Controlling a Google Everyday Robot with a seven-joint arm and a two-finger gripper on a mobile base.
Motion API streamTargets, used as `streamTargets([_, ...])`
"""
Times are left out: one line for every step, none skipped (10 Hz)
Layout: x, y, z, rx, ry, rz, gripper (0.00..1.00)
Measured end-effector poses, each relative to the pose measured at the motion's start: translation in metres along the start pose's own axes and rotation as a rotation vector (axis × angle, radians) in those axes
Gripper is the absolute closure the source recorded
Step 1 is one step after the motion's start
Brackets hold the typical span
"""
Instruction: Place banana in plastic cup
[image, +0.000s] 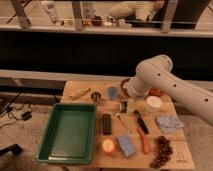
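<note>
The banana (79, 93), slim and pale yellow-tan, lies on the wooden table (180, 155) at its back left corner. The plastic cup (112, 92), small and light blue, stands upright at the back middle, to the right of the banana, with a small dark round cup (96, 96) between them. My white arm (170, 87) comes in from the right. My gripper (123, 105) points down just to the right of and in front of the plastic cup, far from the banana. It holds nothing that I can see.
A green tray (50, 145) fills the table's left front. Before the gripper lie a black bar (106, 123), a black-handled tool (141, 121), an orange fruit (108, 145), a blue sponge (125, 145) and an orange-red piece (144, 145). At the right are a white cup (153, 104), a blue cloth (169, 123) and dark grapes (161, 150).
</note>
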Motion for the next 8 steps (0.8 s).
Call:
streamTargets([-0.015, -0.001, 0.004, -0.005, -0.008, -0.016, 0.20])
streamTargets([-0.035, -0.003, 0.010, -0.011, -0.016, -0.034, 0.20])
streamTargets([-0.049, -0.005, 0.014, -0.015, -0.020, -0.049, 0.20])
streamTargets([-0.065, -0.008, 0.019, -0.018, -0.031, -0.067, 0.20])
streamTargets([-0.075, -0.011, 0.022, -0.020, -0.039, -0.078, 0.20])
streamTargets([-0.091, -0.016, 0.026, -0.019, -0.055, -0.098, 0.20])
streamTargets([-0.101, -0.021, 0.029, -0.015, -0.068, -0.108, 0.20])
streamTargets([-0.110, -0.025, 0.031, -0.008, -0.082, -0.117, 0.20])
